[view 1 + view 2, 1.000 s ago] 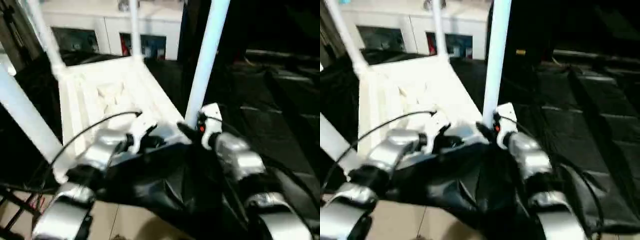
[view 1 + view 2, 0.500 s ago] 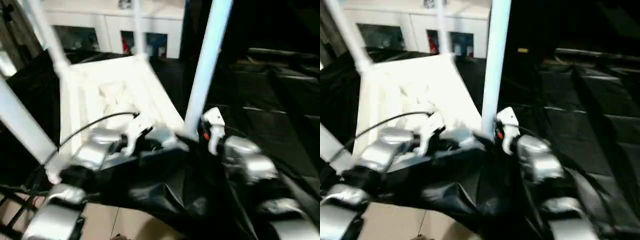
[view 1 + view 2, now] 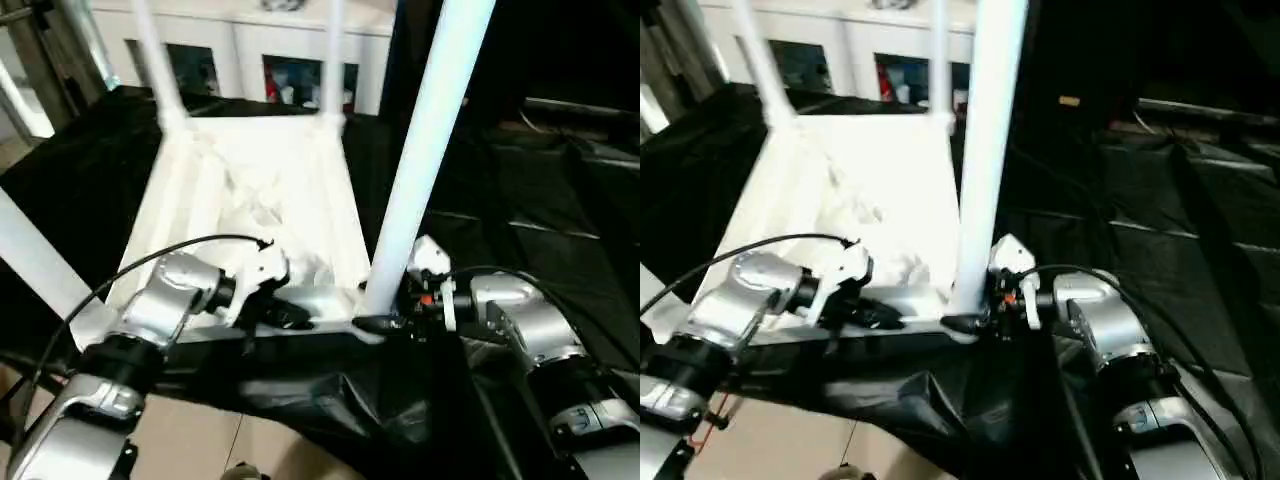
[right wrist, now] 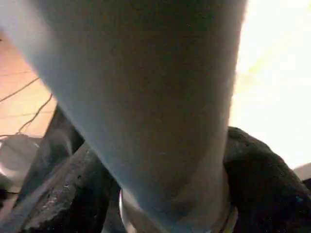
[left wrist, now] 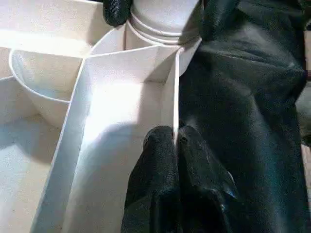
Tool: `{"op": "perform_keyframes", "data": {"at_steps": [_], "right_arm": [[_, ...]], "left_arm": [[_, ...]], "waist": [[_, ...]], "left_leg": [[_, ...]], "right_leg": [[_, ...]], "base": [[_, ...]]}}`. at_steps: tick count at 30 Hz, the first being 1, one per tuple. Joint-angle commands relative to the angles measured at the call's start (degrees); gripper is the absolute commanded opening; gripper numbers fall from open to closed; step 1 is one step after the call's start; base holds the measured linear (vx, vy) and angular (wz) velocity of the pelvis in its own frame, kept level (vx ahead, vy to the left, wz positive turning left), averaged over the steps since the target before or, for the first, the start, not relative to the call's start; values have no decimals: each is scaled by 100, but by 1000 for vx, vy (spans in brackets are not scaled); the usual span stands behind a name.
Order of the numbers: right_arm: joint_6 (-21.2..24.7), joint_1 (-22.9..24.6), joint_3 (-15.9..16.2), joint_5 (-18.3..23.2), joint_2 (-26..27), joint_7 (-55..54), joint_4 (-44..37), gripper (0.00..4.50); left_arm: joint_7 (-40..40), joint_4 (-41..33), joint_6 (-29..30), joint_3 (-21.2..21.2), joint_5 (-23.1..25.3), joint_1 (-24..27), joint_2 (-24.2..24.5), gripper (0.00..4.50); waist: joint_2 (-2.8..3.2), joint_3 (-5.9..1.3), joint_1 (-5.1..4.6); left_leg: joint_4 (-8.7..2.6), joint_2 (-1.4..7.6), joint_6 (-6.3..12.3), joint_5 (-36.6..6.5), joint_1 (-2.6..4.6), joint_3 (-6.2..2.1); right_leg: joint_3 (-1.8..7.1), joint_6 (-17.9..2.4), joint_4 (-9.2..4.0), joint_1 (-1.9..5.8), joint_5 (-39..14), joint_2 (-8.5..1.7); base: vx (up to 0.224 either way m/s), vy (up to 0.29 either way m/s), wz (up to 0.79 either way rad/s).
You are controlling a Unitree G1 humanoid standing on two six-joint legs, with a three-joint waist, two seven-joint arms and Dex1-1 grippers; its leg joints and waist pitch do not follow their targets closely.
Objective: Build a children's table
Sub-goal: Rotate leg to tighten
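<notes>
Right now both my grippers sit at the near edge of the upturned table point(image 3: 255, 190).

From my seat, the table lies ribbed side up on black sheeting point(image 3: 560, 200), its legs pointing upward. My left gripper point(image 5: 176, 141) is pinched shut on a thin rib along the table's near rim, just beside the corner socket. My right gripper point(image 3: 385, 322) stands with its fingers point(image 4: 73, 194) spread around the base of the near right leg point(image 3: 425, 150), where it enters that socket; whether they actually press it, I cannot tell. A white cabinet point(image 3: 250, 40) stands behind.
</notes>
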Motion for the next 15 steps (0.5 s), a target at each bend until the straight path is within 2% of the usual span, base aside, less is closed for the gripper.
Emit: {"op": "perform_keyframes", "data": {"at_steps": [1,2,3,7,10,12,13,14,15], "right_arm": [[94,11,191,11,51,121,-153,304],[94,11,191,11,51,121,-153,304],[193,54,219,39,79,154,-205,284],[265,154,264,73,153,53,-272,267],[254,200,94,51,399,-504,-171,263],[194,141,-79,-77,696,-1297,102,259],[216,101,-163,-134,853,-1714,243,257],[208,79,-206,-159,942,-1930,318,257],[201,61,-243,-180,1017,-2113,382,256]], "left_arm": [[-213,-260,-21,-150,-229,-44,-116,0],[-213,-260,-21,-150,-229,-44,-116,0],[-142,-263,10,-137,-229,-39,-136,0],[72,-223,97,-50,-242,-65,-242,0],[545,-73,190,117,-230,-182,-473,0],[1007,94,231,210,-185,-320,-680,0],[1227,177,233,247,-160,-389,-786,0],[1364,229,252,270,-143,-430,-851,0],[1481,274,268,290,-129,-465,-906,0]], "waist": [[-14,-382,-9],[-21,-386,-6],[-30,-388,-4],[-18,-393,8],[-28,-384,5],[-29,-361,-17],[-36,-337,-55],[-36,-337,-55],[-46,-332,-109]], "left_leg": [[-351,183,294,-1114,55,-25],[-348,178,297,-1074,47,-23],[-346,172,307,-1021,37,-25],[-340,174,316,-973,39,-23],[-340,165,266,-1020,46,-19],[-352,150,223,-1153,46,-21],[-362,121,110,-1302,73,-36],[-362,121,110,-1302,73,-36],[-385,113,43,-1400,68,-63]], "right_leg": [[270,-1148,-385,303,-1436,-456],[272,-1153,-374,307,-1367,-452],[270,-1144,-368,318,-1313,-450],[270,-1146,-362,311,-1247,-451],[271,-1145,-378,303,-1319,-456],[266,-1039,-424,296,-1698,-461],[260,-891,-488,270,-2180,-467],[260,-891,-488,270,-2180,-467],[246,-739,-512,289,-2547,-479]], "base": [[0,0,0],[0,0,0],[0,0,0],[0,0,0],[0,0,0],[0,0,0],[0,0,0],[0,0,0],[0,0,0]]}}
